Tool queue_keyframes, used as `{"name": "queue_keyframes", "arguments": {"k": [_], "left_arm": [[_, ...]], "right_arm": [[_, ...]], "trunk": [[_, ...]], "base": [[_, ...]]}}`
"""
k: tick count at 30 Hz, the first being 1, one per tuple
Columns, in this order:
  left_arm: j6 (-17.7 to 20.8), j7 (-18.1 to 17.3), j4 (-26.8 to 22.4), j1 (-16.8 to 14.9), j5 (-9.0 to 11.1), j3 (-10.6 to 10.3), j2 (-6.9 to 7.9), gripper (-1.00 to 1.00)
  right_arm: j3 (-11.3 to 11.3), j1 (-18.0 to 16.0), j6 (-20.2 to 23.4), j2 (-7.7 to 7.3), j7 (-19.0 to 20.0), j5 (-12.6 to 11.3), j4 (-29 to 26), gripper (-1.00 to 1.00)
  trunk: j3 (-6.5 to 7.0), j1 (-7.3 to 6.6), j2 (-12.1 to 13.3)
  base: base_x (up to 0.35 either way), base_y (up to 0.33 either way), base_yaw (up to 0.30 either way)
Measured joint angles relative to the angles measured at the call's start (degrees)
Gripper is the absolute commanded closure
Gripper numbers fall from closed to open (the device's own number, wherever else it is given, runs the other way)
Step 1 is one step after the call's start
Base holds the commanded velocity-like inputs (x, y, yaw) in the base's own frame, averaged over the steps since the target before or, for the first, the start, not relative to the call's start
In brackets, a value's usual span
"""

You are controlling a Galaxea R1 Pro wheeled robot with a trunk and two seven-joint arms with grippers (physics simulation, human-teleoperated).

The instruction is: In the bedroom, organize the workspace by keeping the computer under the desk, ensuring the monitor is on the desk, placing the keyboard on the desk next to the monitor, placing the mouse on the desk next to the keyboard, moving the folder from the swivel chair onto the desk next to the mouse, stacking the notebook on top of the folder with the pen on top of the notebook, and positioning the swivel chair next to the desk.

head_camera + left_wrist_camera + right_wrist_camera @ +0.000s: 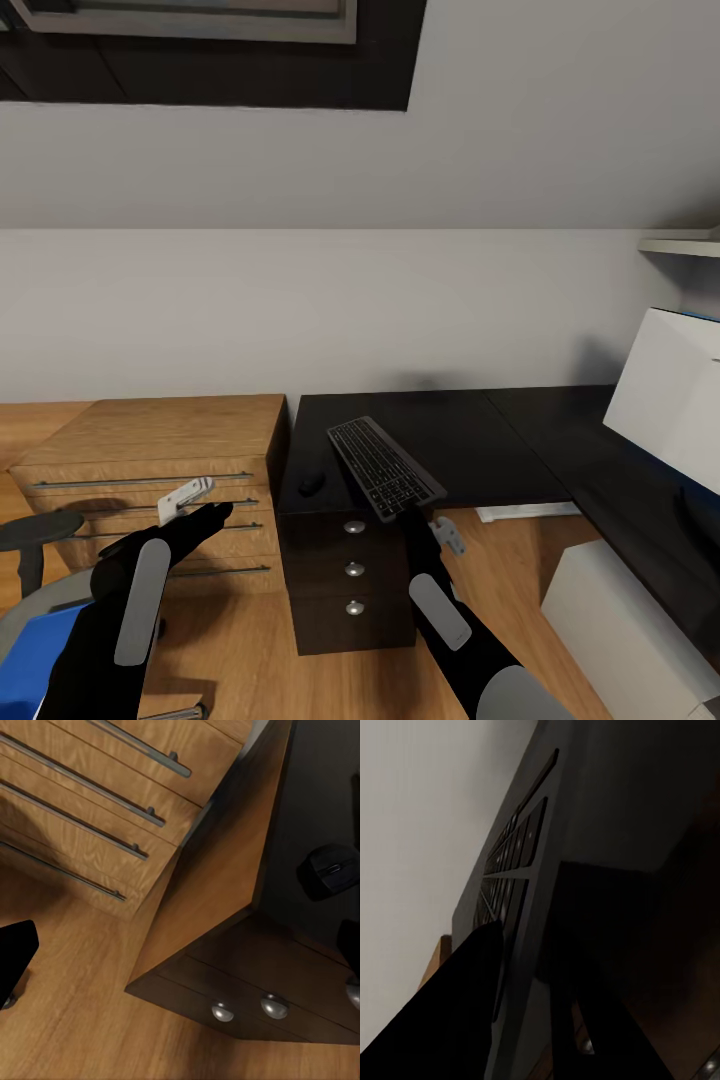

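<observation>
Head view: right gripper (412, 512) clamps near end of flat black keyboard (384, 466), held tilted over black desk (470, 440); mouse (312, 483) on desk left edge; 3 round silver knobs (354, 567). Left gripper (205, 512) w/ nothing in it, gap can't tell; blue folder (32, 645) on swivel chair (50, 590).

Left wrist: wood-grain chest (90, 817), 4 bar handles.

Right wrist: key rows close up, finger (457, 1012) on top face.
</observation>
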Motion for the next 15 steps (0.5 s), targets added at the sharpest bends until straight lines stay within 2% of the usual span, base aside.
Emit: {"name": "queue_keyframes", "arguments": {"k": [10, 11, 12, 15], "left_arm": [[0.0, 0.0, 0.0, 0.0, 0.0, 0.0, 0.00, -1.00], [0.0, 0.0, 0.0, 0.0, 0.0, 0.0, 0.00, -1.00], [0.0, 0.0, 0.0, 0.0, 0.0, 0.0, -0.01, -1.00], [0.0, 0.0, 0.0, 0.0, 0.0, 0.0, 0.01, -1.00]], "right_arm": [[0.0, 0.0, 0.0, 0.00, 0.0, 0.0, 0.0, 1.00], [0.0, 0.0, 0.0, 0.00, 0.0, 0.0, 0.0, -1.00], [0.2, 0.0, -0.1, 0.00, -0.1, -1.6, 0.5, -1.00], [0.2, 0.0, -0.1, 0.00, -0.1, -1.6, 0.6, -1.00]], "trunk": [[0.00, 0.00, 0.0], [0.00, 0.00, 0.0], [-0.01, 0.00, 0.0], [-0.01, 0.00, 0.0]], "base": [[0.000, 0.000, 0.000], [0.000, 0.000, 0.000], [0.000, 0.000, 0.000], [0.000, 0.000, 0.000]]}}
